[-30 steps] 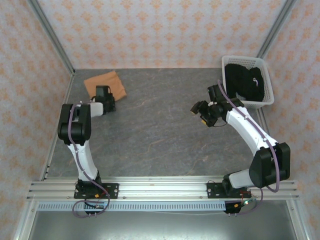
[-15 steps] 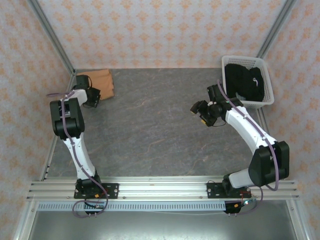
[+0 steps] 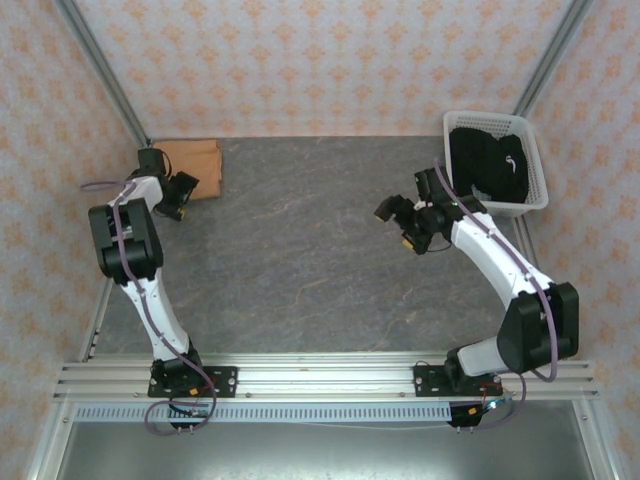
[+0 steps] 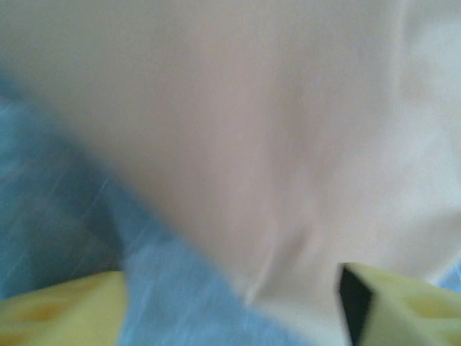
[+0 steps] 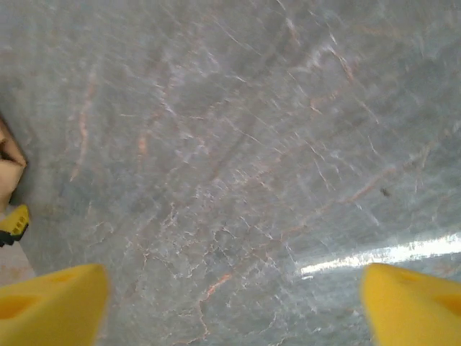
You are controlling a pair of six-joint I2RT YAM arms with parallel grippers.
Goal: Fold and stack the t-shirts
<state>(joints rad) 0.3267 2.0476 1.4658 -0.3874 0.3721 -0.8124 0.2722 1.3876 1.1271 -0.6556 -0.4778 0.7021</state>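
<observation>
Lift the left gripper [image 3: 183, 190], jaws apart, straight back from the orange tee [image 3: 197, 157] without snagging the edge, lest the fold open. Folded flat and plain, just ahead of those fingertips. Black tee [image 3: 487, 163] heaped in basket [image 3: 535, 190] behind right gripper [image 3: 398, 224], likewise spread.

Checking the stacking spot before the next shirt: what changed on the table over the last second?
The left gripper swung left toward the far-left corner, and the folded orange shirt slid with it into that corner; its jaws stand apart over the cloth. The right gripper barely shifted, jaws open above bare table. The black shirt stays in the basket.
</observation>
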